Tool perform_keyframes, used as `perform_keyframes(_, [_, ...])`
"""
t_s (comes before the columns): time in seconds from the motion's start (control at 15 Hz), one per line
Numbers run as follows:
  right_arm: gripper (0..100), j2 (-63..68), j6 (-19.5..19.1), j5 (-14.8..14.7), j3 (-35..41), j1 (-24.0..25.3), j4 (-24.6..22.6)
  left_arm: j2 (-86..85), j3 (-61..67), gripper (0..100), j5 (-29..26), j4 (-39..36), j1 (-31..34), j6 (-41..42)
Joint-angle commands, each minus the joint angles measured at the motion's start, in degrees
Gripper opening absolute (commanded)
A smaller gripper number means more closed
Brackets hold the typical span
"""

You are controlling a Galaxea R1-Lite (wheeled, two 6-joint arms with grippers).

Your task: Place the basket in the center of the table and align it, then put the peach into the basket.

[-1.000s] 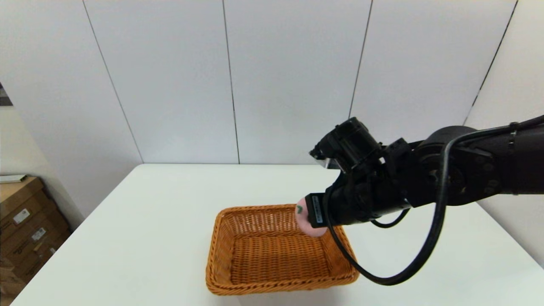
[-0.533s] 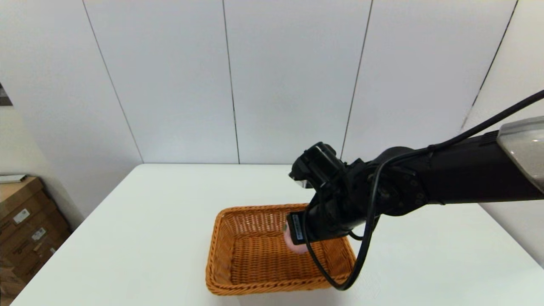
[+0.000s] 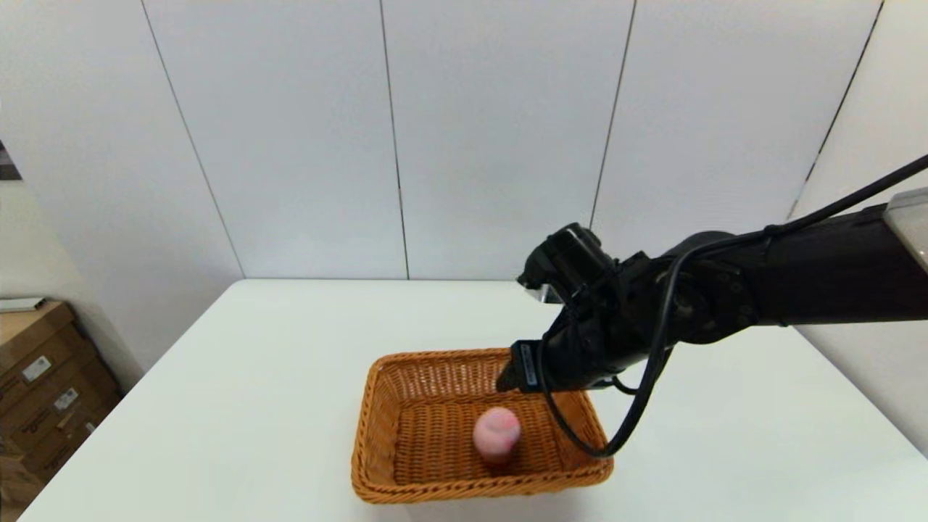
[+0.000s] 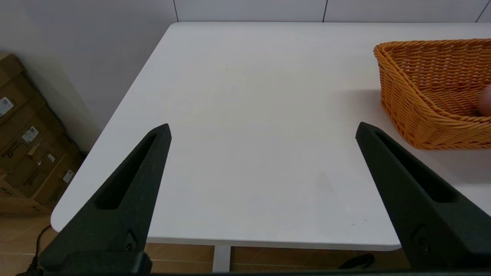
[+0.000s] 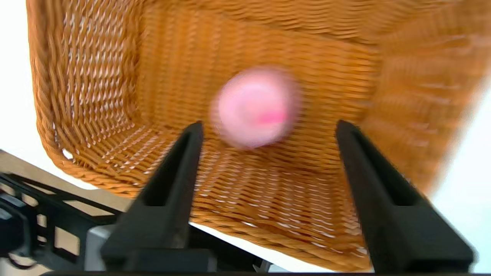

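Note:
The orange-brown wicker basket (image 3: pixel 370 406) stands on the white table (image 3: pixel 254 377), near its front middle. The pink peach (image 3: pixel 496 433) rests on the basket's floor, right of centre, free of any finger. My right gripper (image 3: pixel 516 375) hangs open just above the basket's far right part, with nothing between its fingers. In the right wrist view the gripper (image 5: pixel 268 123) is spread wide over the peach (image 5: pixel 255 107) and the woven floor of the basket (image 5: pixel 96 96). My left gripper (image 4: pixel 262 125) is open and empty, low over the table's near left, with the basket (image 4: pixel 414 115) off to its side.
Cardboard boxes (image 3: pixel 43 377) are stacked on the floor left of the table. A panelled white wall rises right behind the table's far edge. The right arm and its black cable (image 3: pixel 638 413) reach in over the table's right half.
My right gripper came down into the basket with the peach, opened and let it go. The peach now lies on the basket floor and the gripper has lifted slightly.

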Motion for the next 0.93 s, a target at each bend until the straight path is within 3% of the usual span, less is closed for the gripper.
perform_keyframes(0.07, [100,-5.30,-0.10,5.64,-0.08,-10.17,1.89,0.07,0.00,100,-0.13,0.03,0.02,0.09])
perform_keyframes(0.27, [100,-7.24,-3.26,9.60,0.27,-24.05,3.73,0.07,0.00,100,-0.13,0.03,0.02,0.09])
perform_keyframes(0.33, [100,-7.06,-6.17,9.51,0.27,-28.45,3.99,-0.01,0.00,100,-0.21,0.03,-0.06,0.09])
perform_keyframes(0.53, [100,-7.68,-9.24,10.30,0.01,-39.79,4.08,-0.01,0.00,100,-0.13,-0.14,0.02,0.00])
perform_keyframes(0.6, [100,-8.38,-11.09,11.80,0.18,-42.77,4.26,-0.01,0.00,100,-0.04,-0.14,-0.06,0.00])
perform_keyframes(0.73, [100,-10.58,-13.28,14.26,0.45,-46.11,7.77,-0.01,0.00,100,0.05,-0.14,-0.06,-0.09])
perform_keyframes(0.93, [100,-19.37,-15.92,17.60,3.08,-47.08,12.96,-0.01,0.00,100,0.23,-0.14,-0.06,-0.35])
